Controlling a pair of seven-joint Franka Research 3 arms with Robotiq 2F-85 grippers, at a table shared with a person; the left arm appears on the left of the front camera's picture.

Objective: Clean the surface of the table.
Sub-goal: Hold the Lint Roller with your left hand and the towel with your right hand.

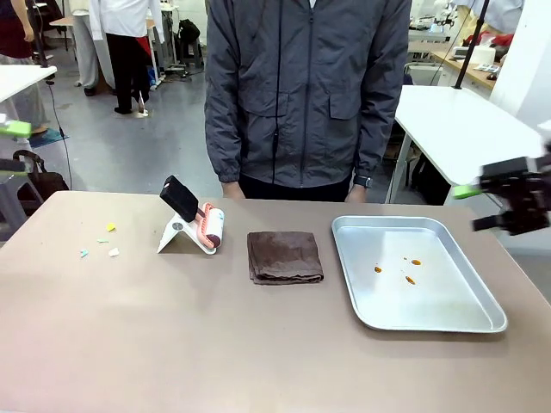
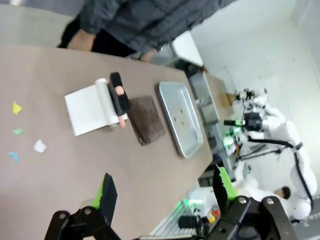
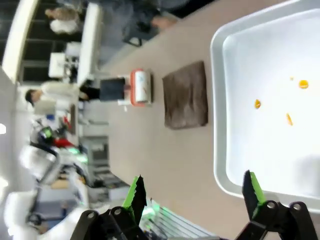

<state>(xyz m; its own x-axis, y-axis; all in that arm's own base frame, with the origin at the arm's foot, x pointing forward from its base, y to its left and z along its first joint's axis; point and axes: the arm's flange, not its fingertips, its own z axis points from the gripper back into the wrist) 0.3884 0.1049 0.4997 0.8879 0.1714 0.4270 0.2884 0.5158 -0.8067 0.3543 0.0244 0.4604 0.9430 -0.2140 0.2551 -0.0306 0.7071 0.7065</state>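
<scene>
The brownish-tan table [image 1: 258, 344] carries several small paper scraps [image 1: 110, 227] near its left end, which the left wrist view shows as yellow, green, white and blue bits [image 2: 16, 107]. A lint roller [image 1: 207, 225] with a black handle leans on a white stand, and a folded brown cloth [image 1: 284, 256] lies to its right. My left gripper [image 1: 13, 148] hovers open off the table's left edge, its fingers [image 2: 107, 192] wide apart. High beside the right edge, my right gripper [image 1: 478, 206] is open too, and its wrist view has it [image 3: 194, 192] over the tray's near rim.
A shiny metal tray [image 1: 344, 225] with a few orange drops [image 1: 411, 262] lies at the right. A person in a grey jacket [image 1: 306, 86] stands at the far edge, hands down. White tables [image 1: 465, 120] stand behind.
</scene>
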